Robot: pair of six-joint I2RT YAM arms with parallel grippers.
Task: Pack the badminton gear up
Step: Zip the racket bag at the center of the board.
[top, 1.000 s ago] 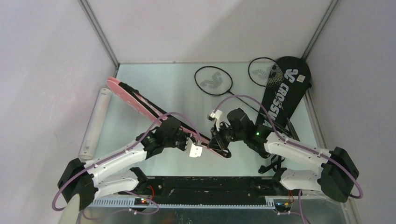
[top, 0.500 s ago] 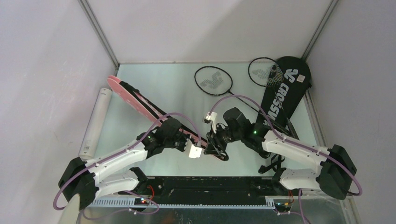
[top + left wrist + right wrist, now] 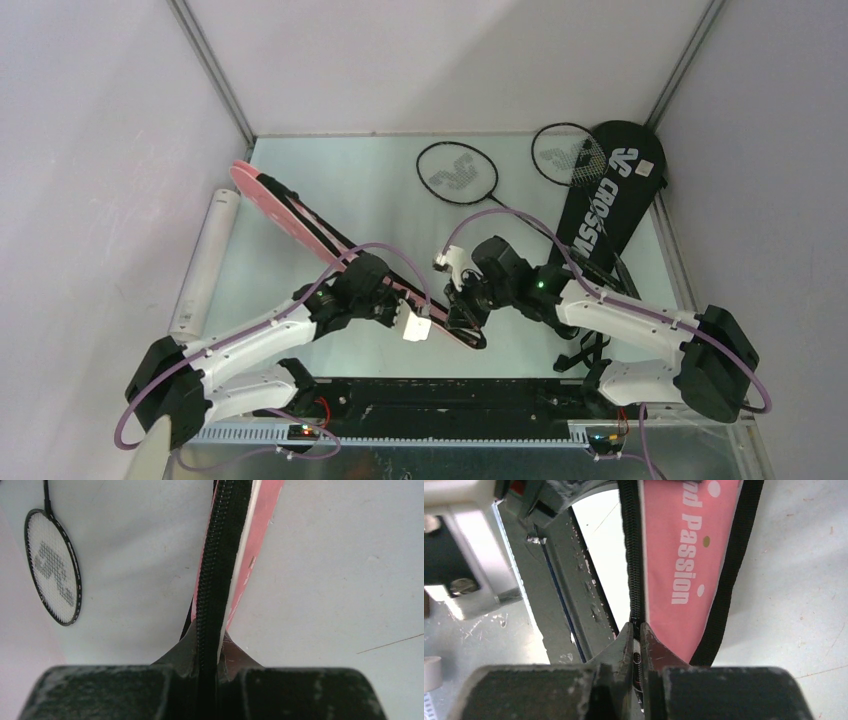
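Changed: the right gripper [image 3: 636, 639] has edged along the pink bag [image 3: 262, 198], nearer the bag's narrow end.
Right fingers: pressed together on the black zipper [image 3: 633, 555].
Left fingers: pinching the same zipped edge of the pink bag.
Pink bag: on its edge between both arms, slanting from far left to centre.
Meaning: probably a fresh hold for working the zipper along; I cannot tell whether the bag is fully closed.
Still out: black rackets [image 3: 458, 172] at the far side by the black bag [image 3: 610, 185]; tube [image 3: 203, 265] along the left edge.
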